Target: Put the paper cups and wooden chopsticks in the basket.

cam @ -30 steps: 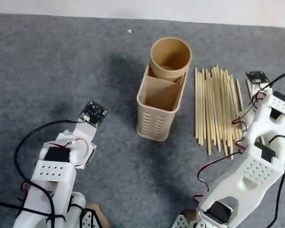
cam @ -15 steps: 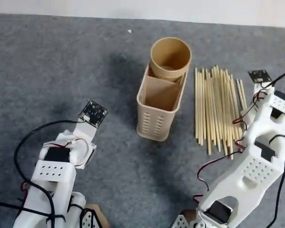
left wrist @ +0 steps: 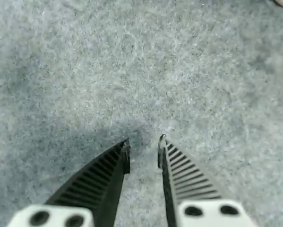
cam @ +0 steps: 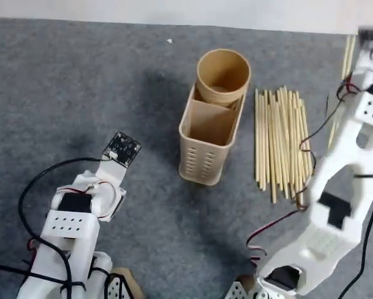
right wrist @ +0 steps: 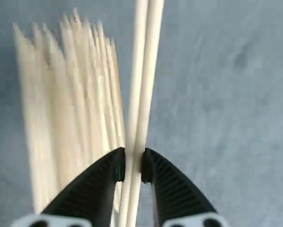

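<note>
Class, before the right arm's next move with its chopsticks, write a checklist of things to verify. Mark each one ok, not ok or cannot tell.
1. Right gripper shut on the pair of chopsticks: ok.
2. Pair lies side by side, uncrossed: ok.
3. Basket standing upright: ok.
4. Compartment nearer the arms free for chopsticks: ok.
5. Paper cups in the other compartment: ok.
6. Pile of chopsticks cleared off the carpet: not ok.

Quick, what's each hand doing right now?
Left hand: open, holding nothing.
Right hand: closed on two wooden chopsticks.
</note>
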